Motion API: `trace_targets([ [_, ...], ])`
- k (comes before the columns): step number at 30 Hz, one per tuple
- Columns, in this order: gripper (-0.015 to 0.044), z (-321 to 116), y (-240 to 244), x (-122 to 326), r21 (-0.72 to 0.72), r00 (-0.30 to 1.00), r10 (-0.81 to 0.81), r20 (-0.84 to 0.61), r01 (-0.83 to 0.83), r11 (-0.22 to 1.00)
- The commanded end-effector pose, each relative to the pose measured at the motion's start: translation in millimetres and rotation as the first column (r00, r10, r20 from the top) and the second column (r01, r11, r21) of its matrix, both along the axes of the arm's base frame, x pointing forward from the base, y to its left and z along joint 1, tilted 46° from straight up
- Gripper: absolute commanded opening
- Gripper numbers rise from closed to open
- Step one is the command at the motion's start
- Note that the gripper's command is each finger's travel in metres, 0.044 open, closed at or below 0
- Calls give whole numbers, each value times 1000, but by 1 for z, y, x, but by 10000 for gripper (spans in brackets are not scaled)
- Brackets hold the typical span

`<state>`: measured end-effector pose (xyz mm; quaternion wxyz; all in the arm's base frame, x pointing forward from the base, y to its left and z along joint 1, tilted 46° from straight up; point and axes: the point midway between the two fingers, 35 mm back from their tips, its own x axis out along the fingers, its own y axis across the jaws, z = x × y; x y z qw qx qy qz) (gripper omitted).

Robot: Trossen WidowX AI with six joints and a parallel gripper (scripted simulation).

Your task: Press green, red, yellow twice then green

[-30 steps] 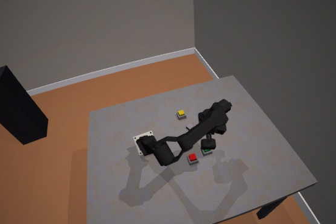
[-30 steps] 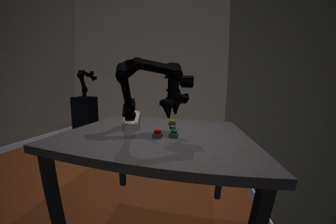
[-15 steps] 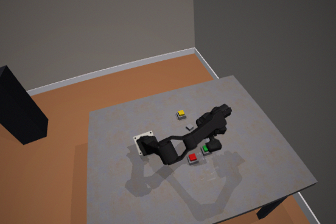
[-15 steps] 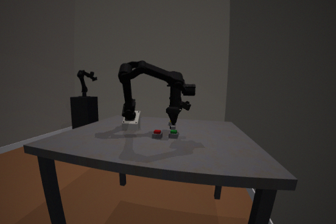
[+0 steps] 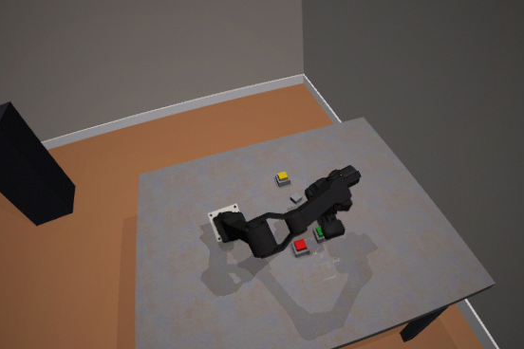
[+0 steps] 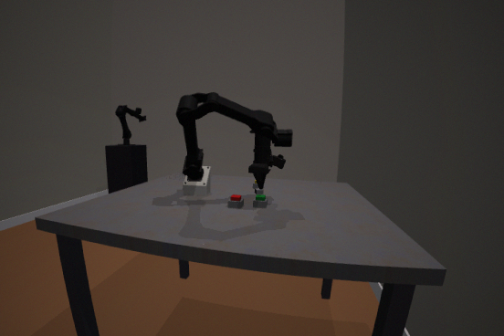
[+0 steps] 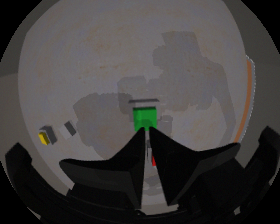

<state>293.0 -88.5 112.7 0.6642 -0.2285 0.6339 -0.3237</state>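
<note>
The end effector [image 6: 258,185], fingers closed on nothing, hangs directly above the green button [image 6: 260,198], apparently just clear of it, right of the red button [image 6: 236,198]. The top and wrist views show the yellow button [image 5: 282,176], farther back on the surface [image 5: 410,247].

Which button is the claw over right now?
The green button. The shut claw hangs just above it, tips not yet touching; the red button sits beside it, and the yellow button is farther off.

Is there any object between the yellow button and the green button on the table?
Yes. In the top view a small grey block lies on the table between the yellow button and the green button, apart from both.
</note>
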Motion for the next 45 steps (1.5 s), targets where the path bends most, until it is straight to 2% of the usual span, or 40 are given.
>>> trace_targets([
  [1, 20, -1, -1, -1, -4, 1000, 4, -5, -4, 1000],
  [24, 20, -23, -25, -1, -6, 1000, 4, -4, -4, 1000],
  [42, 20, -23, -25, -1, -6, 1000, 4, -4, -4, 1000],
  [45, 20, -7, -8, 0, -3, 1000, 4, -2, -4, 1000],
])
